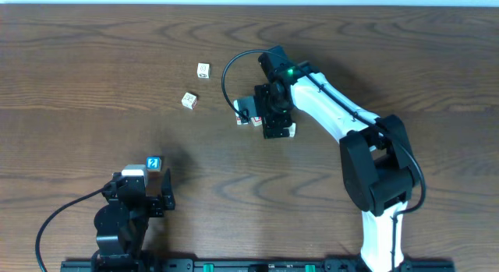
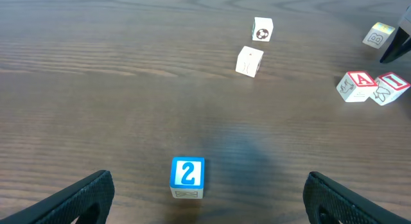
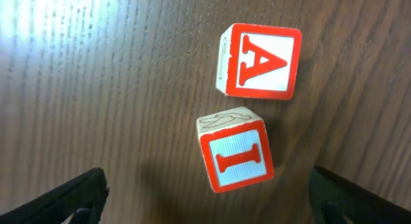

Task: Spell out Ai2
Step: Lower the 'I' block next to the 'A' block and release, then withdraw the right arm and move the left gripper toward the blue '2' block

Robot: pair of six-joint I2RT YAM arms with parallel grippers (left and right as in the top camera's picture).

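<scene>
1. Right gripper point(image 1: 274, 120): spread wide, gripping nothing; hangs low over the table point(image 1: 78, 69), above centre in the overhead view, at the end of the white right arm point(image 1: 331, 100).
2. Right fingers point(image 3: 70, 198): dark, set at the two lower corners of the right wrist view, well apart from each other.
3. A block point(image 3: 260, 60): red letter on white with a red border, face up; rests on the wood ahead of the open fingers.
4. I block point(image 3: 234, 160): same red-and-white style, face up, turned slightly askew to the A; lies just beside the A block, on the side nearer the fingers; touching or not, cannot tell.
5. Left gripper point(image 1: 144, 182): likewise wide open and empty; sits at the lower left of the table.
6. 2 block point(image 2: 187, 174): blue numeral on white with a blue border, face up; stands just ahead of the left gripper, between its two fingers in the wrist view, touching neither; well apart from the A and I blocks.
7. upper pale block point(image 1: 203, 70): loose on the wood, left of the lettered pair; marking too small to read.
8. lower pale block point(image 1: 188, 100): near the upper one, not touching it.
9. third pale block point(image 1: 290, 130): just beside the right gripper, partly hidden by it.
10. black cable point(image 1: 226, 77): loops out from the right wrist.
</scene>
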